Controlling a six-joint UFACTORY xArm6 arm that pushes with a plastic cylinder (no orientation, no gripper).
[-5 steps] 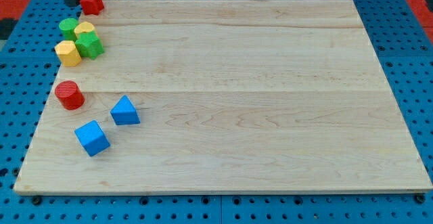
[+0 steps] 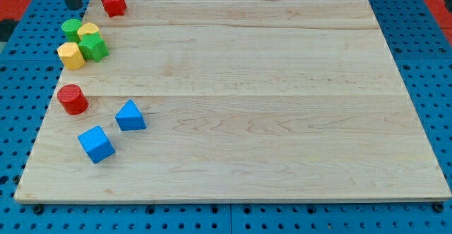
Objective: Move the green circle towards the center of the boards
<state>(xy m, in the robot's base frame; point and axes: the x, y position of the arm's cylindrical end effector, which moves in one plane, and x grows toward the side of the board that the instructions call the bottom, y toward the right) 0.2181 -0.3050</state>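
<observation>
**Green circle sits in the far-left cluster, my tip off at the board's corner**

The wooden board (image 2: 240,100) lies on a blue pegboard surface (image 2: 424,64) and carries every block; nothing else here acts as a container, and no block sits off the board.

The green circle (image 2: 70,28) is at the far left of the board, well away from the centre. It is packed into a tight cluster of four: a yellow round block (image 2: 88,30) touches it on its right, a green star-like block (image 2: 92,47) lies just nearer than that one, and a yellow hexagon-like block (image 2: 70,54) sits at the cluster's near-left, pressed against the green star-like block.

My tip (image 2: 73,6) is at the far-left corner of the board, at the view's top left, just beyond the green circle and apart from it. The rod rises out of the frame above. There is no pincer on this arm, so no released or clenched state can be told; the rod touches no block as far as the view shows.

A red block (image 2: 113,3) of an angular shape lies on the far edge of the board, to the right of my tip, with a clear gap between them.

Nearer along the left side stand a red cylinder (image 2: 72,99), then a blue triangle (image 2: 130,116) to its near-right, and a blue cube (image 2: 95,144) nearest of all. These three are apart from one another and well apart from the cluster.
</observation>
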